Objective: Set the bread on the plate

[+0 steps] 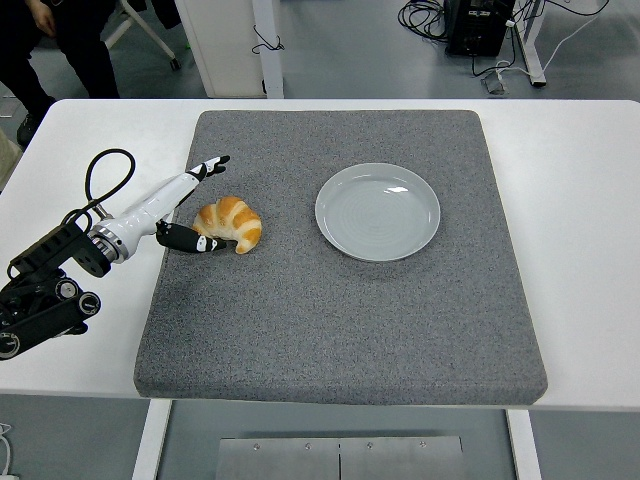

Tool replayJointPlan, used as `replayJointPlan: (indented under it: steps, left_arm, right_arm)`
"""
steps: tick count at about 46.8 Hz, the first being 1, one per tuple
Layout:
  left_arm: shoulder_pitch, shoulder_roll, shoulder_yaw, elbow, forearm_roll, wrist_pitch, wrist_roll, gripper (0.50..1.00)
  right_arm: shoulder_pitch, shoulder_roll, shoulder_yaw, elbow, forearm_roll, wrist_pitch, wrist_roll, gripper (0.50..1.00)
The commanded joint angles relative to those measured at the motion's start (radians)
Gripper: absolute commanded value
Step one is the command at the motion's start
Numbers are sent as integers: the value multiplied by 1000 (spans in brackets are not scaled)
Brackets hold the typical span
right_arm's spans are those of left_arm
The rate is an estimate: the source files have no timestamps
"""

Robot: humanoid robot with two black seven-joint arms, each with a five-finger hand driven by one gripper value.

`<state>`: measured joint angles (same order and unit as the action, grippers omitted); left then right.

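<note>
On rough grey mat, curved golden bread beside smooth round plate

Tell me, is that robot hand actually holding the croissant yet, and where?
Nothing is held yet. The left hand is open beside the croissant, thumb by its near left end, fingers stretched past its far side. The plate is empty.

White tabletop under a grey mat

The square, speckled grey mat lies flat on the tabletop and covers most of its middle, leaving bare white strips at the left and right and a narrow band along the far edge. Its near edge reaches almost to the tabletop's near edge. On the mat rest a croissant left of centre and a pale plate, well apart.
</note>
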<state>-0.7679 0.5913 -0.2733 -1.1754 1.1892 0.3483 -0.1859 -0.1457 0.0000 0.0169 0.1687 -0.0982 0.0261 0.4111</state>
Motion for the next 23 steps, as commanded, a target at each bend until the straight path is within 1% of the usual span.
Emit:
replayJointPlan:
  steps: [1, 3, 7, 10, 18, 23]
  left_arm:
    - [2, -4, 0, 11, 1, 0, -1, 951]
    - [2, -7, 0, 19, 1, 0, -3, 940]
    - [2, -24, 0, 34, 1, 0, -10, 939]
    - [4, -25, 0, 37, 3, 0, -10, 934]
    - [4, -37, 0, 46, 1, 1, -30, 915]
    - [4, -45, 0, 56, 1, 1, -32, 886]
  right_arm:
    - [0, 0, 0, 0, 0, 0, 0, 1000]
    - [0, 0, 0, 0, 0, 0, 0, 1000]
    - [0, 0, 0, 0, 0, 0, 0, 1000]
    - [0, 0, 0, 0, 0, 0, 0, 1000]
    - [0, 0, 0, 0, 0, 0, 0, 1000]
    - [0, 0, 0, 0, 0, 0, 0, 1000]
